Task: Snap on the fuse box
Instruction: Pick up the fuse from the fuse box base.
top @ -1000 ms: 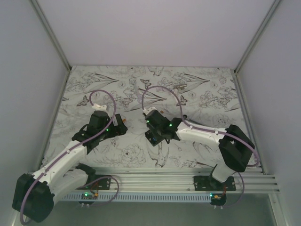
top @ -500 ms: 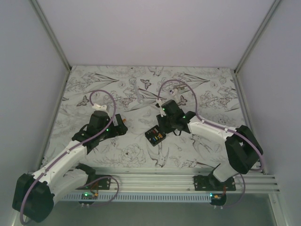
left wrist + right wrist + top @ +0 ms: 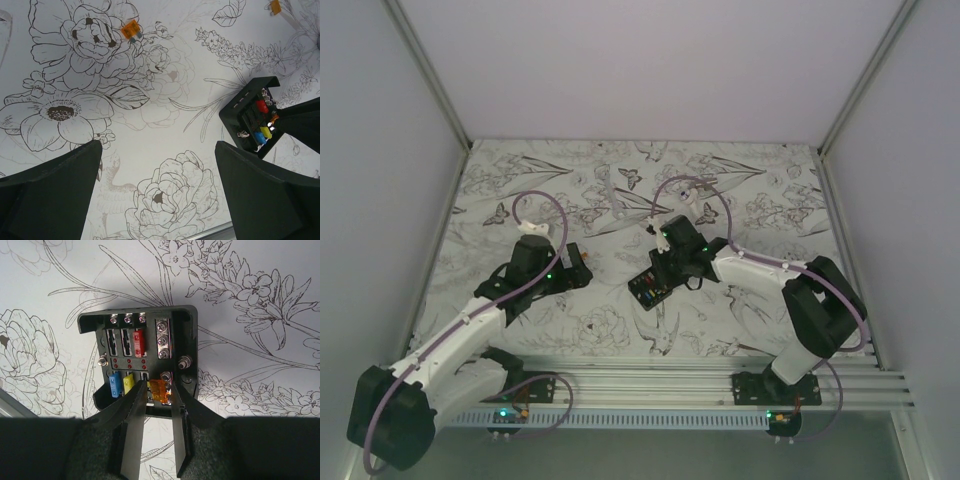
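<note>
So my right claw point(image 3: 158, 389) is clenched on a little orange plastic fuse point(image 3: 161, 387) in the nearest row of the small black square plastic fuse box point(image 3: 172, 322). The box lies face-up right under my fingertips on the white floral-print cloth point(image 3: 260, 270). A yellow fuse point(image 3: 128, 384) and a blue fuse point(image 3: 115, 385) sit just left of the claw, with a red fuse point(image 3: 139, 341) further ahead. My left claw point(image 3: 156, 150) hangs wide open, holding nothing. From there the fuse box is ahead-right and a loose orange fuse point(image 3: 130, 30) lies ahead-left.
</note>
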You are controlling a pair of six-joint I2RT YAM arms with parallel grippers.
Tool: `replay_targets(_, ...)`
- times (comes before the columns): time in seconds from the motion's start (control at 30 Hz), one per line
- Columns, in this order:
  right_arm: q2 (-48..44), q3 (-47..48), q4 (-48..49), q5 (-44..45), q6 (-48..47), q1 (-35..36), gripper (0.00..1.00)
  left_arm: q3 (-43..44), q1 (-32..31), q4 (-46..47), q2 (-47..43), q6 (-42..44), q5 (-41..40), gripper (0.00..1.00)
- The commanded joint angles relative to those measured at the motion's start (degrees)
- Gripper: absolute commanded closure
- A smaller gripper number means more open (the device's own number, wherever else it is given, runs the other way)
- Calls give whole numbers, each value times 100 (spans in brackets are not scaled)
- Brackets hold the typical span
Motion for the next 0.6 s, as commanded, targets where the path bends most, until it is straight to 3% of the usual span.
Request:
replay_targets(0.0, 24, -13, 164, -136, 29, -46, 69, 34, 34, -79, 33, 7, 76, 0)
replay_targets(0.57, -160, -14, 153, -441, 73, -39, 80, 34, 34, -70, 30, -7, 85, 0)
